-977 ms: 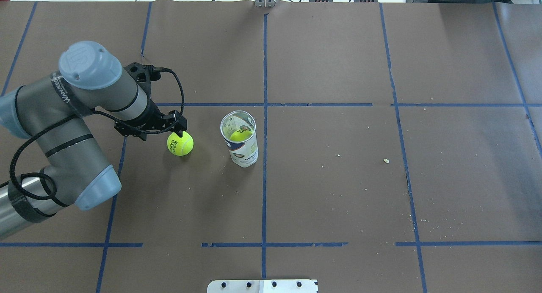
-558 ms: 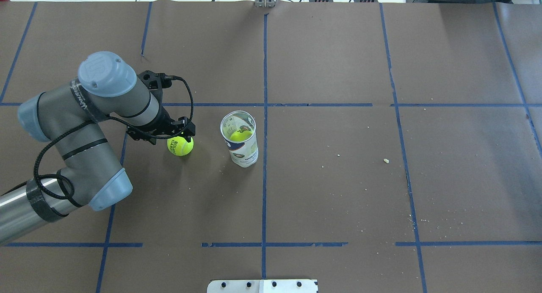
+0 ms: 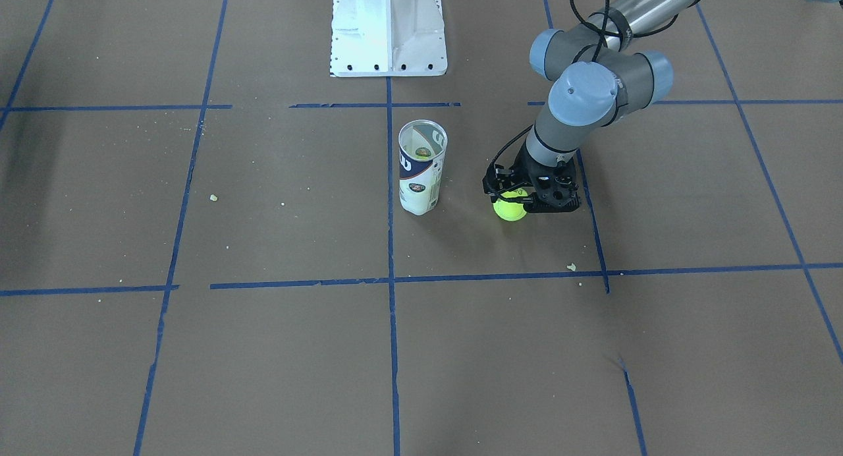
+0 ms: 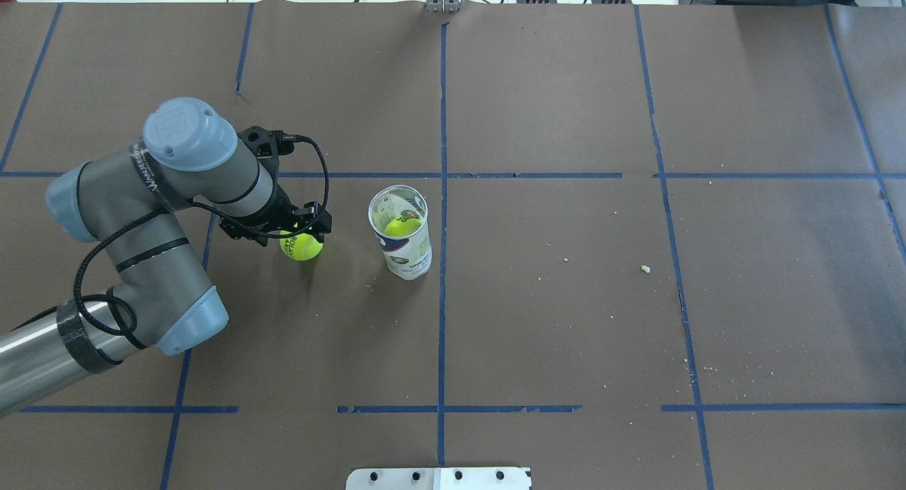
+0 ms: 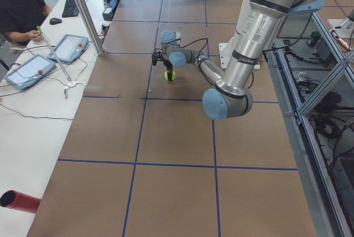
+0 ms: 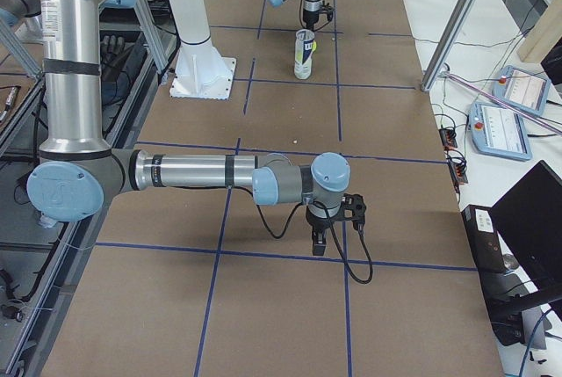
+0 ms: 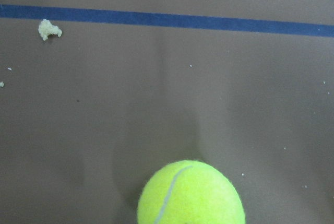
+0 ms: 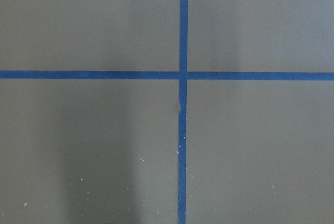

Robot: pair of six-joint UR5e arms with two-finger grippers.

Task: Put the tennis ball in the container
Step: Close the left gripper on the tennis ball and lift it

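A neon yellow-green tennis ball [image 4: 303,248] [image 3: 510,211] rests on the brown table, left of the container in the overhead view. My left gripper [image 4: 306,229] [image 3: 508,194] hangs directly over it, open, its black fingers reaching down around the ball's top. The ball [image 7: 191,195] fills the bottom edge of the left wrist view; no fingers show there. The container [image 4: 400,234] [image 3: 421,169] stands upright a short way off, with another ball [image 4: 402,226] inside. My right gripper [image 6: 334,223] shows only in the exterior right view, well above bare table; I cannot tell its state.
The white robot base [image 3: 387,28] stands behind the container. Small crumbs [image 4: 645,268] lie scattered on the table, and blue tape lines [image 4: 442,292] grid the table. A metal plate [image 4: 439,478] sits at the near edge. A seated person [image 5: 19,10] is beside the table.
My left gripper has come down closer over the ball. The ball and container have not moved.
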